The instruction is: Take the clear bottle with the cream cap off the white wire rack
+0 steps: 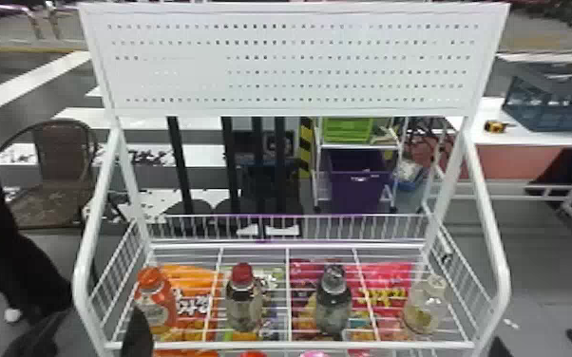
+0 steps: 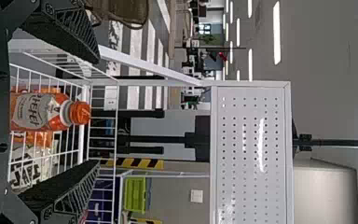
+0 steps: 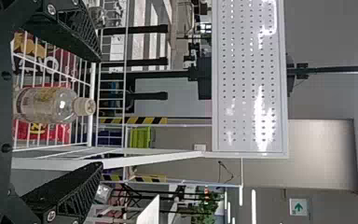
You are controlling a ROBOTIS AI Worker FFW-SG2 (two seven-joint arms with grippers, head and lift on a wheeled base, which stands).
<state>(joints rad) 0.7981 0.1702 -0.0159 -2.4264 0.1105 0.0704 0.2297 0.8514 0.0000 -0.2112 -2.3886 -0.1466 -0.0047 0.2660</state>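
The clear bottle with the cream cap (image 1: 425, 306) stands upright at the right end of the white wire rack (image 1: 290, 345). In the right wrist view the clear bottle (image 3: 46, 105) lies in line with the space between the fingers of my right gripper (image 3: 99, 113), which is open and touches nothing. My left gripper (image 2: 98, 112) is also open, facing an orange bottle (image 2: 42, 112) that stands on the rack's left end, with nothing held.
A red-capped bottle (image 1: 243, 304) and a dark-capped bottle (image 1: 333, 304) share the shelf. Colourful snack bags (image 1: 195, 304) lie beneath the wires. Side rails (image 1: 487, 228) slope down at both ends, and a perforated panel (image 1: 290, 61) rises behind. A person's dark-clothed leg is at far left.
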